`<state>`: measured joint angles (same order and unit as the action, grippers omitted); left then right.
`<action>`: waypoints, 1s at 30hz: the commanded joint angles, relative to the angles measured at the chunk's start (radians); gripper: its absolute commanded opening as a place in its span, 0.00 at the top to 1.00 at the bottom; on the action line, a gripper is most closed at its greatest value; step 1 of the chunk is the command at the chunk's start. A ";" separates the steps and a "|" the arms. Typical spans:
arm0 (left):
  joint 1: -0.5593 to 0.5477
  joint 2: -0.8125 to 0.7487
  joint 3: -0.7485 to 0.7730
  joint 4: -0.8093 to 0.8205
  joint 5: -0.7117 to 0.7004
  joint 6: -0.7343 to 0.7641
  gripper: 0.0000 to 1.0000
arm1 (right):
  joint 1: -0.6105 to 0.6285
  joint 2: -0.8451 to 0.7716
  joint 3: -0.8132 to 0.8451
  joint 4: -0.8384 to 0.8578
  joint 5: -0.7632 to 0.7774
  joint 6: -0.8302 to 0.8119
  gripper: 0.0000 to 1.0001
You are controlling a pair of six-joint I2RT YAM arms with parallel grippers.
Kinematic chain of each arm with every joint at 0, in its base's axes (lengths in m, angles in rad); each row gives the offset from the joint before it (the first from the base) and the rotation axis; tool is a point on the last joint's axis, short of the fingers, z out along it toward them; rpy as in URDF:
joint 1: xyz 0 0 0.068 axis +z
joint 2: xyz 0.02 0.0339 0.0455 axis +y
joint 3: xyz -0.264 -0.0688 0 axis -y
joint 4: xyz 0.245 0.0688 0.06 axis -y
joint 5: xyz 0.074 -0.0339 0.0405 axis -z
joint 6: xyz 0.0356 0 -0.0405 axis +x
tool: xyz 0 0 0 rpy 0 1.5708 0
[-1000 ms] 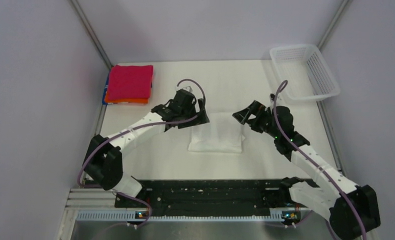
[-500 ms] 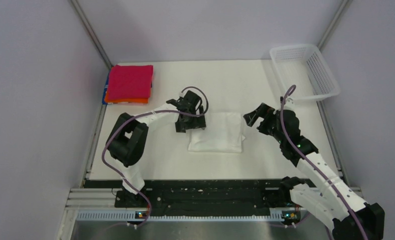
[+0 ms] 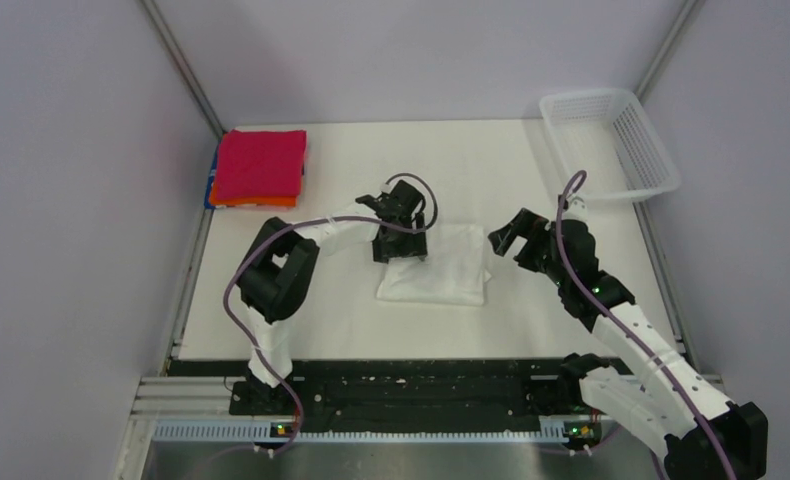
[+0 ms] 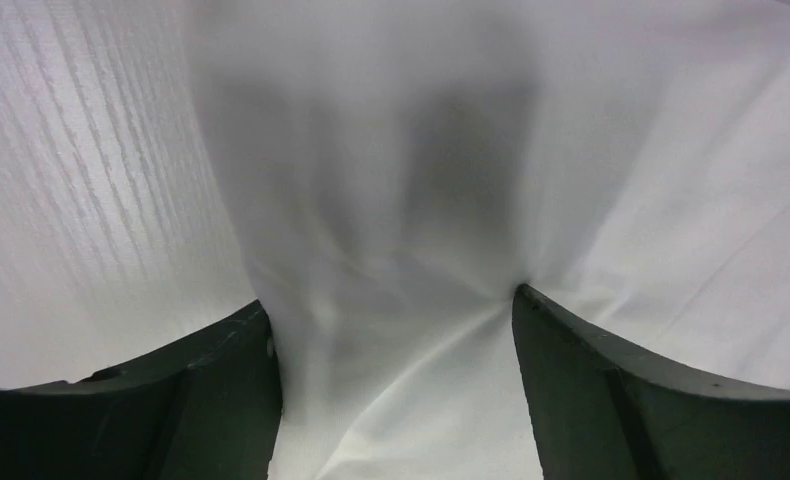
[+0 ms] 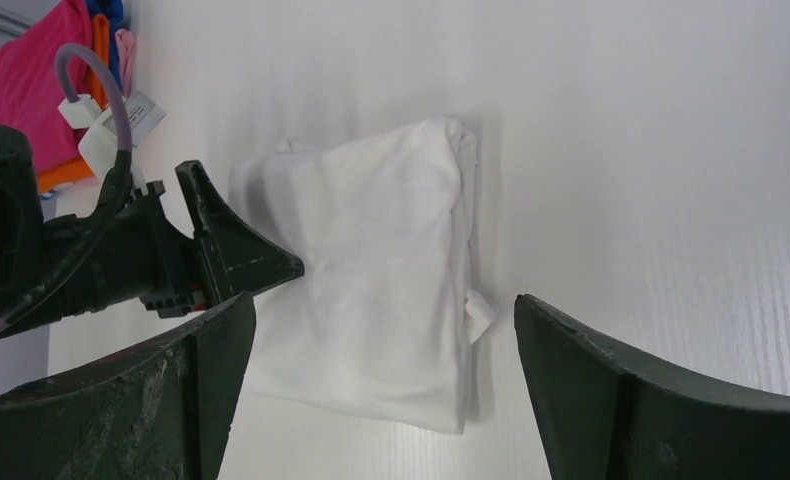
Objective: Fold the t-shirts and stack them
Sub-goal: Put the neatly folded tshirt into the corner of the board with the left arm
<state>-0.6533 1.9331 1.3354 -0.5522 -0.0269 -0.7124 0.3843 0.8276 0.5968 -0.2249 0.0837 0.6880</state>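
A folded white t-shirt (image 3: 438, 266) lies at the table's middle; no print shows on it. My left gripper (image 3: 399, 246) is pressed down on its far left part, jaws open, with bunched cloth between the fingers (image 4: 393, 300). My right gripper (image 3: 509, 234) is open and empty, just off the shirt's right edge; in the right wrist view (image 5: 385, 298) the shirt (image 5: 381, 270) lies between and beyond its fingers, with the left gripper (image 5: 226, 255) on the shirt's far side. A folded crimson shirt (image 3: 261, 165) tops an orange one (image 3: 256, 202) and a blue one (image 3: 211, 186) at the far left.
A white plastic mesh basket (image 3: 651, 160) stands at the far right corner. Grey walls and metal frame posts close in the table on the left, back and right. The arm bases and a black rail run along the near edge.
My left gripper has swung right and come down onto the white shirt's far left part. My right gripper has drawn back a little to the right, off the shirt.
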 commanded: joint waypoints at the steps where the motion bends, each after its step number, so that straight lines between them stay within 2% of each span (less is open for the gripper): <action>1: -0.048 0.118 0.093 -0.092 -0.108 -0.021 0.28 | 0.003 0.000 0.011 0.012 0.024 -0.024 0.01; 4: -0.075 0.190 0.204 -0.215 -0.233 -0.029 0.56 | -0.005 0.002 0.009 0.008 0.031 -0.030 0.01; 6: -0.081 0.226 0.264 -0.288 -0.315 -0.031 0.80 | -0.012 0.001 0.005 0.008 0.032 -0.034 0.01; 7: -0.081 0.237 0.292 -0.326 -0.366 -0.030 0.98 | -0.015 0.001 0.005 0.007 0.032 -0.037 0.01; 8: -0.081 0.245 0.317 -0.348 -0.409 -0.028 1.00 | -0.019 0.001 0.004 0.007 0.033 -0.040 0.01; 13: -0.072 0.237 0.429 -0.422 -0.656 0.031 1.00 | -0.043 -0.003 -0.002 -0.003 0.032 -0.054 0.01; 18: -0.015 0.195 0.477 -0.379 -0.882 0.186 1.00 | -0.065 -0.012 -0.012 -0.005 0.025 -0.061 0.01; 20: 0.010 0.160 0.444 -0.276 -0.985 0.330 1.00 | -0.072 -0.014 -0.015 -0.005 0.027 -0.064 0.01; 22: 0.038 0.118 0.356 -0.080 -1.056 0.521 1.00 | -0.077 -0.012 -0.017 -0.004 0.029 -0.064 0.01; 26: 0.116 0.068 0.331 0.070 -1.032 0.691 1.00 | -0.082 -0.003 -0.015 -0.005 0.031 -0.067 0.01; 30: 0.178 0.017 0.263 0.322 -1.081 0.932 1.00 | -0.087 0.010 -0.021 -0.003 0.041 -0.065 0.01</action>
<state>-0.5240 2.0727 1.6466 -0.5480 -0.9901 -0.0879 0.3096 0.8276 0.5823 -0.2417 0.1051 0.6369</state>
